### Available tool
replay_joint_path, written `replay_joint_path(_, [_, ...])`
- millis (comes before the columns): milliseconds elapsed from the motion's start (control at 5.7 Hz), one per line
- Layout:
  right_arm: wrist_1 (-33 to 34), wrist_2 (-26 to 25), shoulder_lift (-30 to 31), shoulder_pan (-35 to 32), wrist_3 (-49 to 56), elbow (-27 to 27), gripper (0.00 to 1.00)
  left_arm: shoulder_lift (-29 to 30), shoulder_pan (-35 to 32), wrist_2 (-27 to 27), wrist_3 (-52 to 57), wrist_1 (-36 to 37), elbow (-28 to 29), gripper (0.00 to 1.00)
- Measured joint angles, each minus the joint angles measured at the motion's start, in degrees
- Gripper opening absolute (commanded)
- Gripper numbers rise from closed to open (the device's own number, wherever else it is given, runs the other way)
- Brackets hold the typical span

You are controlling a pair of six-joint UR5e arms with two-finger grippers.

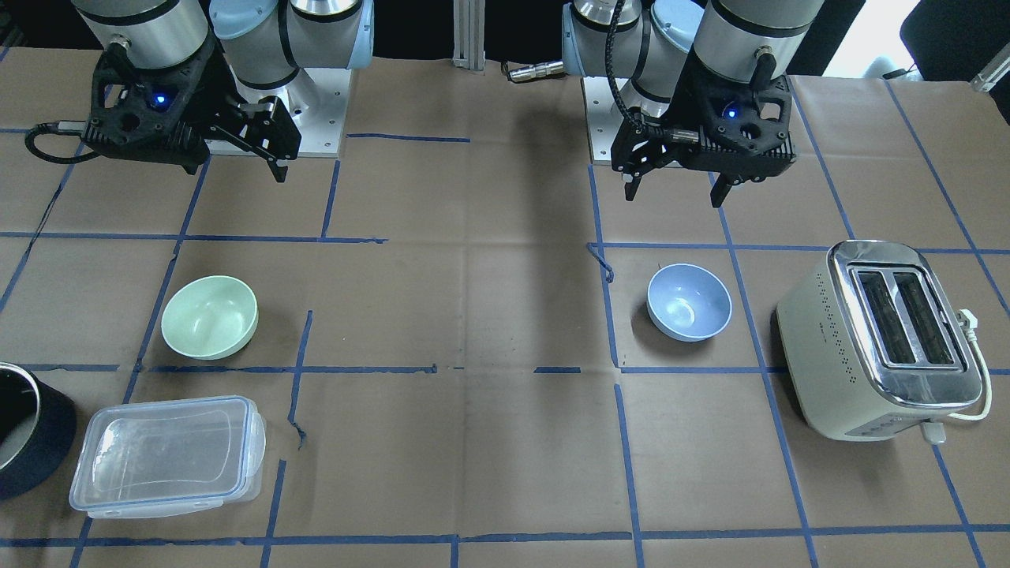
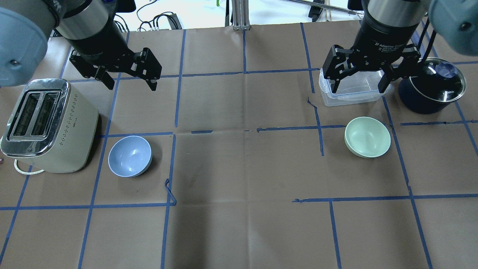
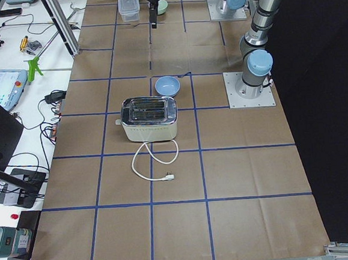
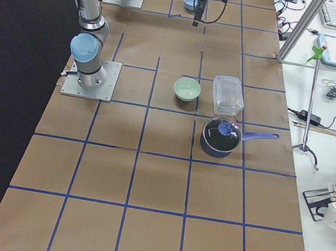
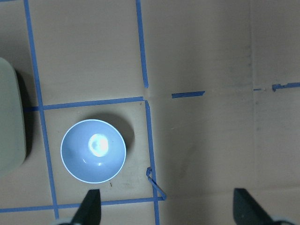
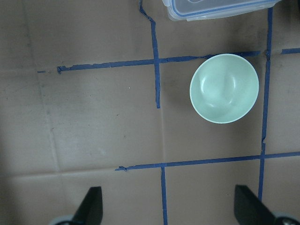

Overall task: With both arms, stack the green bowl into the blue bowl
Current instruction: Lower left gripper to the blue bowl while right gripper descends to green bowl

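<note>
Starting layout for a two-arm stacking task. The toaster point(image 2: 48, 125) at the robot's left end of the table point(image 2: 239, 168) serves as reference.

(a) The blue bowl point(image 2: 130, 155) stands upright just beside the toaster, on the side toward the table's middle, empty and mouth-up, ready to receive.

(b) The green bowl point(image 2: 367, 136) stands upright well apart from the toaster, in the opposite half of the table. A clear lidded box point(image 2: 328, 98) and a dark pot point(image 2: 433, 87) lie near it, the pot farthest from the toaster.

(c) The left gripper point(image 2: 132, 86) hangs above the table near the toaster, fingers spread wide and empty; its wrist view looks straight down on the blue bowl.

(d) The right gripper point(image 2: 357, 89), likewise spread and empty, hangs far from the toaster, above the table near the green bowl; its wrist view takes in the green bowl.

Each bowl sits in one arm's half, which probably explains the use of both arms. Neither bowl is yet grasped, so the stacking seems not to have begun.
</note>
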State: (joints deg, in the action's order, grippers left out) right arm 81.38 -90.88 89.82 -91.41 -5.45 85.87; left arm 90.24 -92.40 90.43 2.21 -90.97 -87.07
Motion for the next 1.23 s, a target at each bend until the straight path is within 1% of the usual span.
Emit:
replay_joint_path(702, [0.03,-0.03,-0.03,0.09,0.05,0.03,1.0,-0.08,0.16,0.16,-0.02,-0.27,-0.07,0.98])
replay_joint_path(877, [0.18,-0.21,-0.18,0.9,2.24,0.16,1.0,0.04,1.06,0.33,-0.2,-1.56,-0.69,0.98])
replay_joint_path(1053, [0.24,-0.39,-0.15,4.21,6.87,0.34,1.0,0.49,3.72,0.24,-0.37,-2.12,-4.17,0.98])
replay_joint_path(1228, [0.15,-0.41,-0.14,10.36,13.82,0.78,1.0,1.27,6.97,-0.07,-0.23,1.85,-10.68,0.98])
